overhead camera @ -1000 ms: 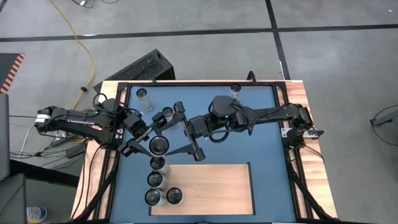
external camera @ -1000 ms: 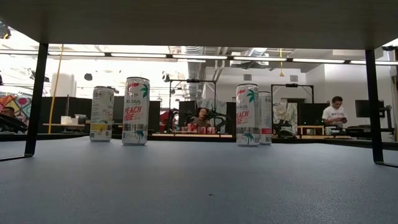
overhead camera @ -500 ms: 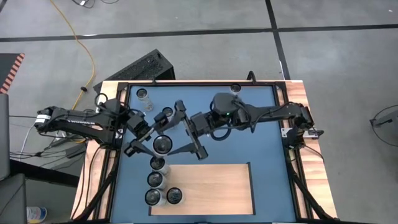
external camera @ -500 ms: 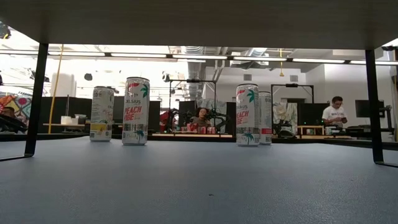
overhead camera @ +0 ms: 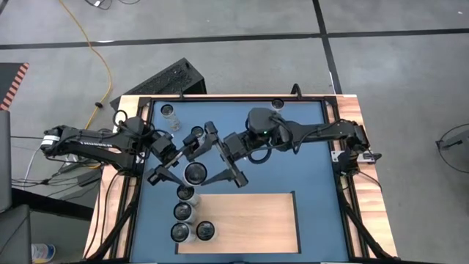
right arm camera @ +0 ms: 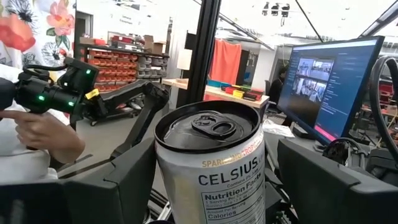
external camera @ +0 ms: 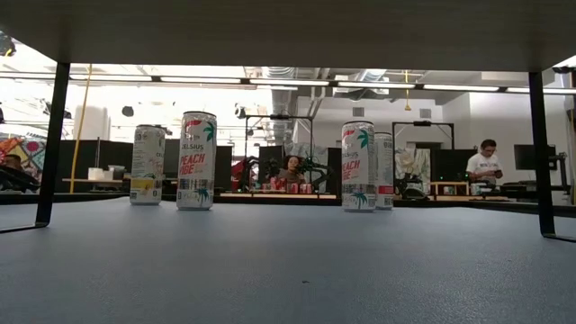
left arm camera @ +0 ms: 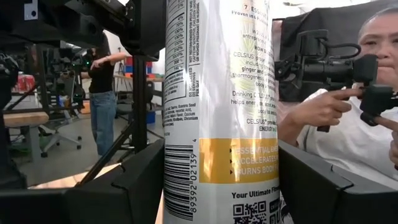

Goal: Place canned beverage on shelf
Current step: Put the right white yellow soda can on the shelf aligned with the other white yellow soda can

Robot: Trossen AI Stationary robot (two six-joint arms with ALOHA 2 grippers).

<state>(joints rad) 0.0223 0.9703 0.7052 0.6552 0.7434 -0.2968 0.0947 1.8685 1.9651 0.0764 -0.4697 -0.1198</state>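
Two end effectors meet at one can point(overhead camera: 195, 173), which hangs just beyond the shelf point(overhead camera: 249, 220)'s far left corner, above the blue desk point(overhead camera: 308, 161). My left end effector point(overhead camera: 173, 157) is clamped on its body, fingers flat against the label. My right end effector point(overhead camera: 225, 155) stands wide around the same can, not yet squeezing. To hand over cleanly, I judge the right should close squarely below the rim before the left lets go. Three cans already line the shelf's left edge.

Cans point(overhead camera: 183, 213) left of shelf point(overhead camera: 249, 220)
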